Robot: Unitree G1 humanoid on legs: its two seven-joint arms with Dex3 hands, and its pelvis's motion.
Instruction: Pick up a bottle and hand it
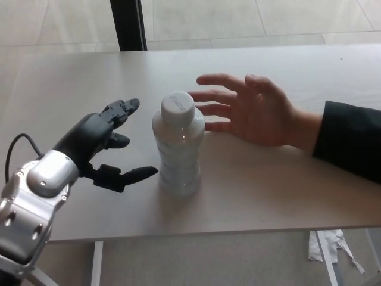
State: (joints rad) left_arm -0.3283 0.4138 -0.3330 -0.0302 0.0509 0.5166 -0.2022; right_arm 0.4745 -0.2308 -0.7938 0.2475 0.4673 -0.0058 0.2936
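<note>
A pale translucent bottle (178, 146) with a white cap stands upright near the middle of the light table (280, 190). My left hand (101, 143) is just left of the bottle, open, thumb reaching low toward its base and fingers spread higher up; a small gap separates it from the bottle. A person's open hand (253, 110), on its side with a dark sleeve, rests on the table right behind and to the right of the bottle. My right hand does not show.
A dark post (128, 24) stands beyond the table's far edge. Pale floor tiles lie behind. Under the table's front edge at the right lies a white crumpled thing (327, 244).
</note>
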